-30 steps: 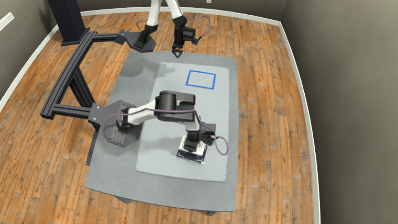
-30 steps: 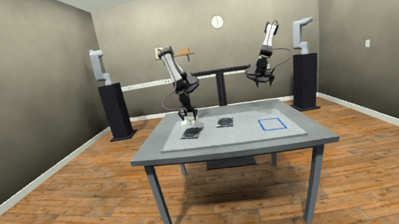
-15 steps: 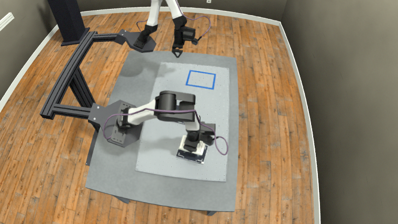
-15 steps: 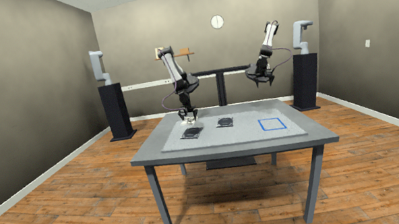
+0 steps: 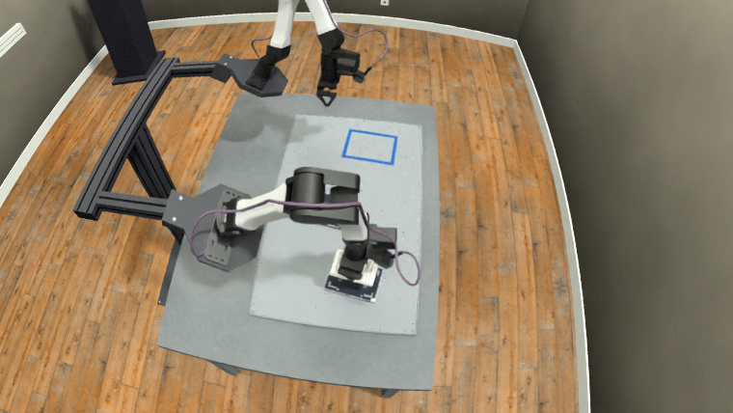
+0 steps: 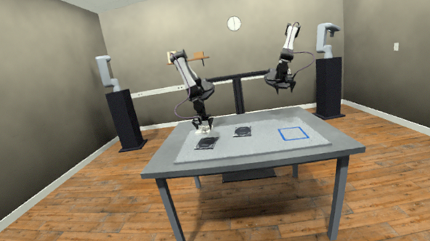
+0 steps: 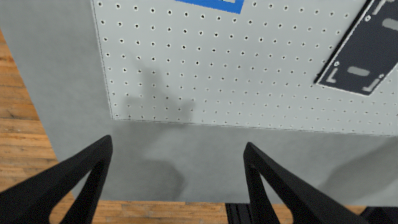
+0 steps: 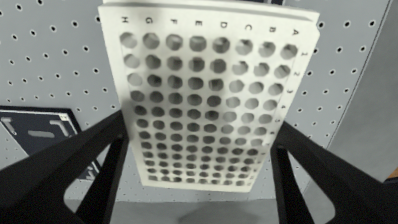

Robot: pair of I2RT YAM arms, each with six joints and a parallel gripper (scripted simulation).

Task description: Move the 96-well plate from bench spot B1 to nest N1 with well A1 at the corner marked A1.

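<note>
Top view: cream, rectangular plastic 96-well plate [image 5: 336, 262] [image 6: 203, 132] [image 8: 195, 105] under right gripper [image 5: 352, 274] [image 6: 203, 126] [image 8: 201, 120], partly over the black nest [image 5: 351, 289] [image 6: 206, 142] toward the surface's [image 5: 292, 353] [image 6: 251, 162] [image 7: 210, 165] right-hand end, seen from the arms' side. Blue outline [image 5: 369, 147] [image 6: 292, 133] [image 7: 215, 4], toward the left-hand edge, has no plate on it.

Exterior: plate looks raised, on the arms' side of that nest. Left gripper [image 5: 326, 99] [image 6: 285, 90] [image 7: 178, 143] hangs near the surface's arm-side edge.

Left wrist: jaws spread wide, nothing between them.

Right wrist: jaws well apart but closed on the plate's long sides, A-row and H-row. Cut corner and A1 upper right. Probably light, stiff, slick-walled; likely to tip or slip if pinched unevenly. Best hold: squarely mid-length on both long sides, low on the walls, modest squeeze. Corner mark needs checking before lowering; cannot read it here.
</note>
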